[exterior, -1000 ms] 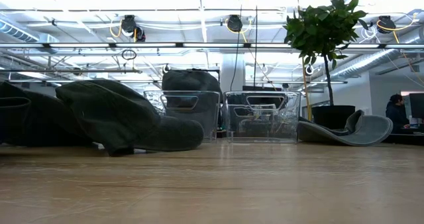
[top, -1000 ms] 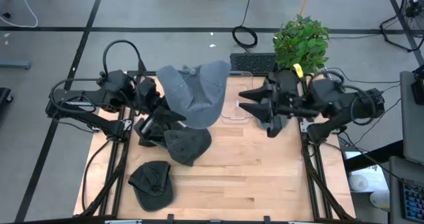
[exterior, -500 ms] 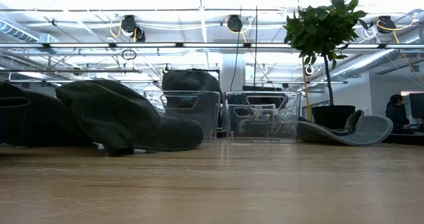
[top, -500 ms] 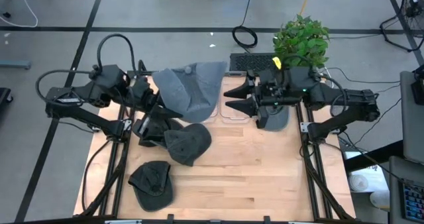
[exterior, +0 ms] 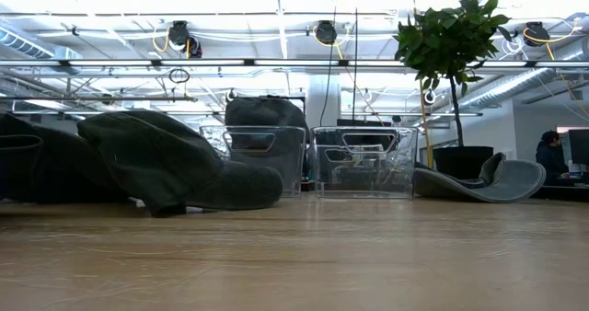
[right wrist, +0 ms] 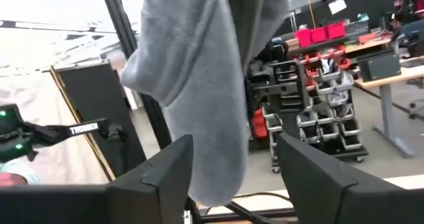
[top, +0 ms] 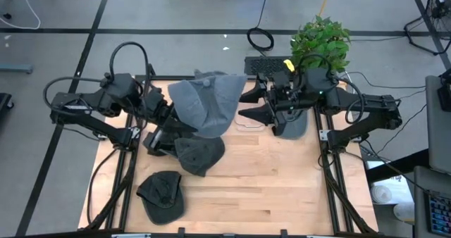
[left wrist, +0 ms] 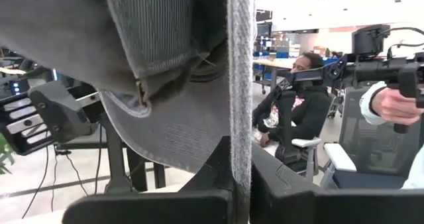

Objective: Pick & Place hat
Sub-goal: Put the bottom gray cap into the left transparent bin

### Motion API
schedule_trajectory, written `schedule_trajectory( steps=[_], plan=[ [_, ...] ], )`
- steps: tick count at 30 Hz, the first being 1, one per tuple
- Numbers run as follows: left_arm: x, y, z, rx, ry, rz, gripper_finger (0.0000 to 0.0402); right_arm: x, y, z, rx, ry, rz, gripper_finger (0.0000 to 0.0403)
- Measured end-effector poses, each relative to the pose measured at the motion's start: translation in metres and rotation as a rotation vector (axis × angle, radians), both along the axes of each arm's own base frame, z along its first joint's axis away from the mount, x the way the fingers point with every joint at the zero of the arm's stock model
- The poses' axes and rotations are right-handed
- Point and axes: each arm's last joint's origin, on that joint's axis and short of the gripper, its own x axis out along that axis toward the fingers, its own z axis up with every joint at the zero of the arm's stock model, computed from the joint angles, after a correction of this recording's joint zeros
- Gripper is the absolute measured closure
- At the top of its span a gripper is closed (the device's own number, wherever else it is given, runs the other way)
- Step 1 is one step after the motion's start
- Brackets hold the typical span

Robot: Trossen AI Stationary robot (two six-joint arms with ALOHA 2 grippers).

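Above the wooden table (top: 268, 189), left gripper (top: 169, 115) clamps a raised grey cap (top: 204, 104); right gripper (top: 248, 105), fingers spread, should close on its brim for handover.

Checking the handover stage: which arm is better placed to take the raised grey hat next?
The right. The left gripper holds the grey hat up, while the right gripper faces it beside its brim, fingers open with the hat between them.

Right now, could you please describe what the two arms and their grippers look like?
Both arms are dark, near black, with looping black cables. The left gripper and the right gripper end in tapered, pointed black fingers. The right arm carries a small yellow tag.
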Motion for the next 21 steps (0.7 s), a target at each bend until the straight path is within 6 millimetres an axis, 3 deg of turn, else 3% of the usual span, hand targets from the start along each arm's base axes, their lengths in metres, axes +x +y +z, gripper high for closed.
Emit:
schedule_trajectory(
  steps=[6,12,16,21],
  plan=[
    [0.009,0.0,-0.003,0.002,-0.001,0.008,0.0394,0.009,0.003,-0.003,0.029,-0.014,0.132,0.0189],
    [0.01,0.002,-0.004,-0.003,0.005,0.044,0.0394,0.011,0.007,-0.003,0.06,-0.004,0.18,0.0214],
    [0.01,0.002,-0.003,-0.005,0.003,0.052,0.0394,0.01,0.009,-0.003,0.076,0.0,0.21,0.0256],
    [0.01,0.003,-0.003,-0.012,0.001,0.077,0.0394,0.006,0.011,0.0,0.073,-0.01,0.223,0.0343]
  ],
)
